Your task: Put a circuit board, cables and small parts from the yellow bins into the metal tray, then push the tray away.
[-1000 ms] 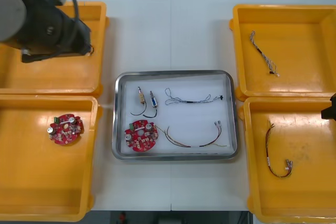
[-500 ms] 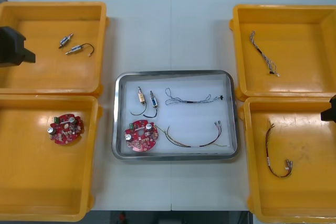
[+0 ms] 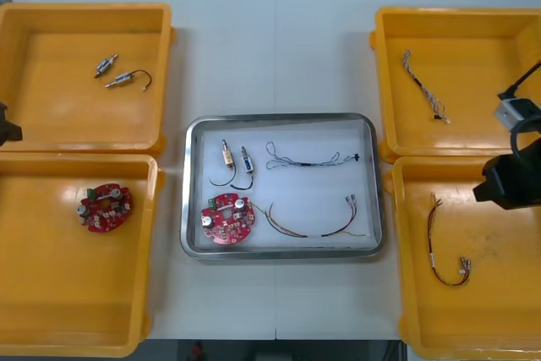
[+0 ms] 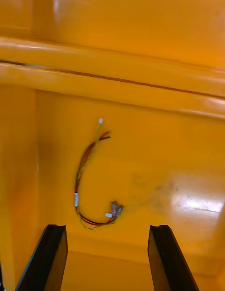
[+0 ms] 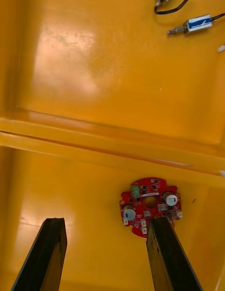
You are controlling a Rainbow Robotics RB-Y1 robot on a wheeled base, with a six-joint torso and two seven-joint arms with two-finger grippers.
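Light table point(image 3: 279, 48) bears metal tray point(image 3: 279, 117); right hand point(image 4: 107, 227) gapes over red-yellow cable point(image 4: 76, 197).

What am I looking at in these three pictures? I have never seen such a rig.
It is a two-armed robot at a table. One picture looks down from above; the other two come from wrist cameras, the black bars being pincer fingers. Four yellow bins flank a metal tray holding a circuit board, a black cable, a red and yellow cable and small metal parts. The left pincer hangs open over a spare board; the right pincer hangs open over a loose cable. Nothing is held.
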